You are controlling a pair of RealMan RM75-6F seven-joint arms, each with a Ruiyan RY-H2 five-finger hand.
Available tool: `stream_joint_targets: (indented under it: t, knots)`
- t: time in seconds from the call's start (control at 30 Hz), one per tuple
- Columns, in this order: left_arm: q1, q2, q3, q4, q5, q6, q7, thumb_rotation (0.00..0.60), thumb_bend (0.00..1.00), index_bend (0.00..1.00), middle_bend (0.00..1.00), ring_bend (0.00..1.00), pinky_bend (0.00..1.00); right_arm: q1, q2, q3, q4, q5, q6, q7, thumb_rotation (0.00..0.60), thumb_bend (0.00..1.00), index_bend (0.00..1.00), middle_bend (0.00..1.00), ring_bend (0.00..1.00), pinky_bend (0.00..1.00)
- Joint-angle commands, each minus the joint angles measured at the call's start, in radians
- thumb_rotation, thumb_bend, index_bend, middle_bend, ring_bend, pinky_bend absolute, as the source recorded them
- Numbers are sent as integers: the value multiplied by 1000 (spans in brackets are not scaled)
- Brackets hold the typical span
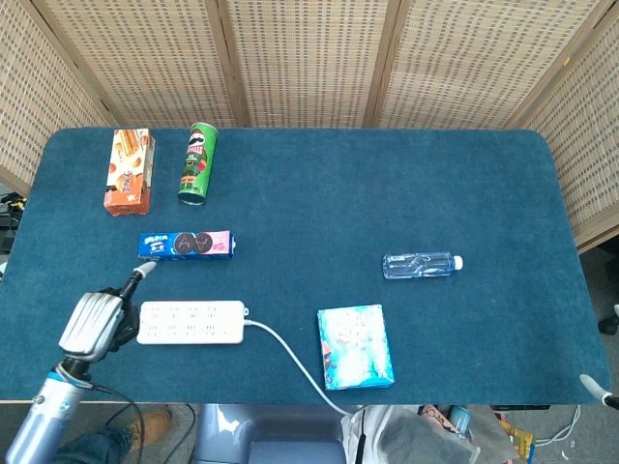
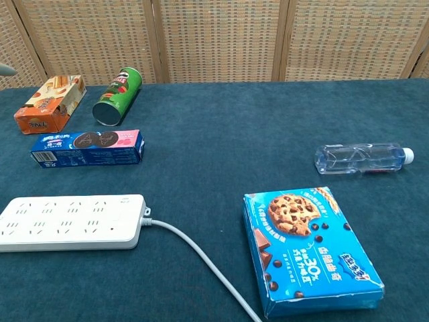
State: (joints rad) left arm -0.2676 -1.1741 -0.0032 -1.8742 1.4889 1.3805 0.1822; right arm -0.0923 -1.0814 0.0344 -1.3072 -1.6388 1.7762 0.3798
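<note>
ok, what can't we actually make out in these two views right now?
- Left hand: the head view shows only its back, so I cannot tell how the fingers are curled; the chest view misses it, bar a sliver at the left edge.
- Right hand: only a tip at the head view's lower right corner.
- Power strip: its cord runs off the bottom edge of the chest view.
- Oreo box: small print too fine to read.

Silver-grey left hand [image 1: 94, 326], black fingers [image 1: 126, 290], blue-grey forearm

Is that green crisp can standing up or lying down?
Lying down: the green crisp can rests on its side on the blue tabletop, round end facing the chest camera.
</note>
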Motion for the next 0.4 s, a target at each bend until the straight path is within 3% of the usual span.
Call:
stream_joint_targets:
  t: [0.03,0.4]
  knots:
    - [92,61,30,33,-15,99,15,600,0,0,0,0,0,-1,0,-1,-1,-2,2,-2,600,0,0,0,0,0]
    - [121,64,27,73,-5,113,4,600,0,0,0,0,0,-3,-1,0,0,0,8,-1,600,0,0,0,0,0]
